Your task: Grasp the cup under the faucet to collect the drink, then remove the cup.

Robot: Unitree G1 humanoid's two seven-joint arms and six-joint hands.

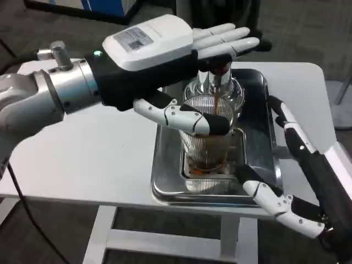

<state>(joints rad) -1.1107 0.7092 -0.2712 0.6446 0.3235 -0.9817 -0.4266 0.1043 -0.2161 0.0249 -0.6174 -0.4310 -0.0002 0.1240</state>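
Drink pours into the cup mid-frame, while my left hand hovers open above it; my right hand waits open, lower right.

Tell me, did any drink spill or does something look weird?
Nothing stands out. The ribbed clear glass cup stands upright in the shiny metal tray, brown drink pooling at its bottom. No spill shows. The left hand is open above the cup.

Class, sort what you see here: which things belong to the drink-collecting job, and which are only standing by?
In the job:
- cup, dark drink running in
- faucet
- left hand, open at the faucet
- metal tray under the cup

Standing by:
- right hand, beside the tray
- white table
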